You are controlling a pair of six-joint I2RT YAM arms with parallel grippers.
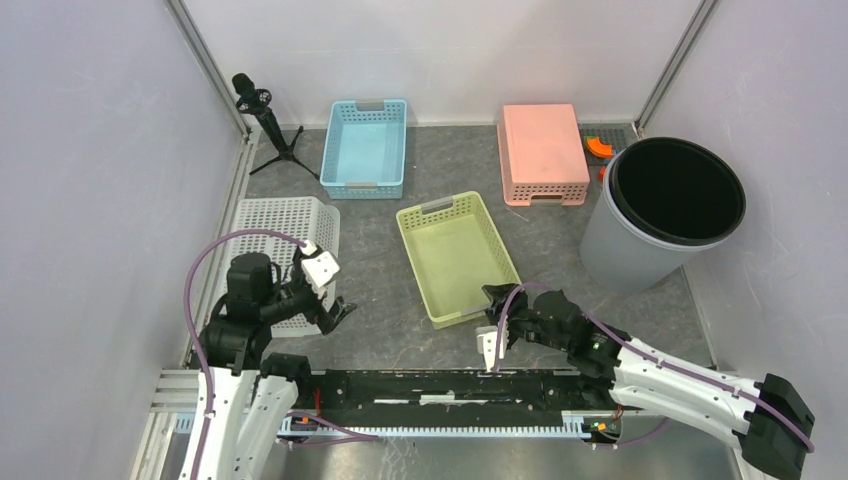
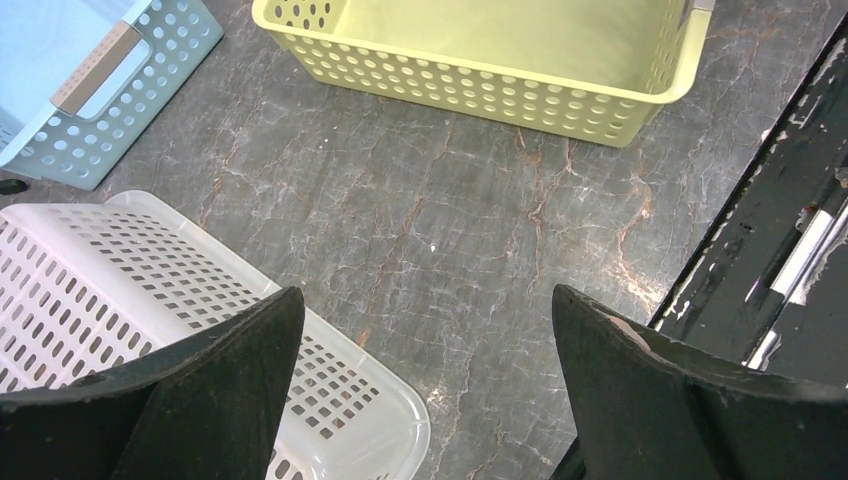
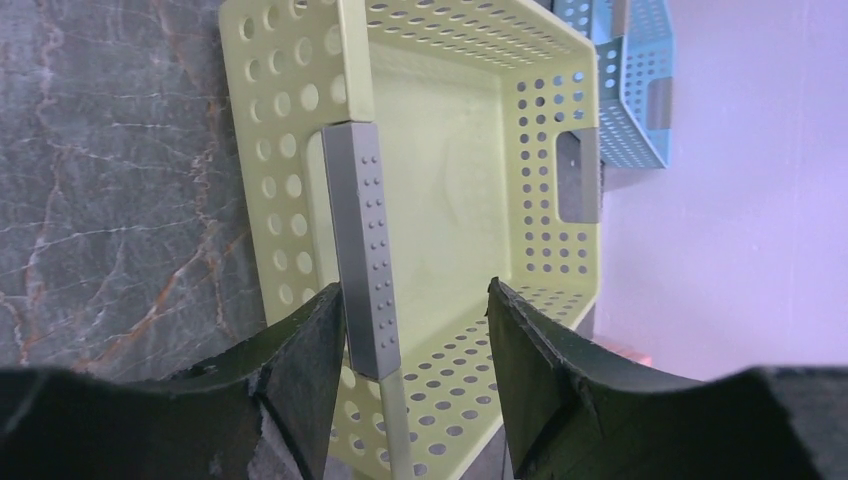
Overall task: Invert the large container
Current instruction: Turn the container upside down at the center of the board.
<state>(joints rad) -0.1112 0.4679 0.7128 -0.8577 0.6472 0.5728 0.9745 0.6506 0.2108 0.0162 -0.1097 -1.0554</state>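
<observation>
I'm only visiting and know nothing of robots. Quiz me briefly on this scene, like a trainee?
1. True or false: the pink basket lies upside down.
2. Which basket's grey handle sits between the fingers of the right gripper? A blue, B yellow-green, C white.
3. Fill in: inside, the grey bucket is ___.
Key: 1 true; 2 B, the yellow-green basket; 3 black.

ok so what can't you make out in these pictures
Top view: small orange object, mostly hidden behind the tall grey round plastic bin; its identity is unclear.
Top view: bin's interior too dark to show contents.
Right wrist view: whether the right gripper touches the grey handle of the yellow-green perforated plastic basket.
</observation>
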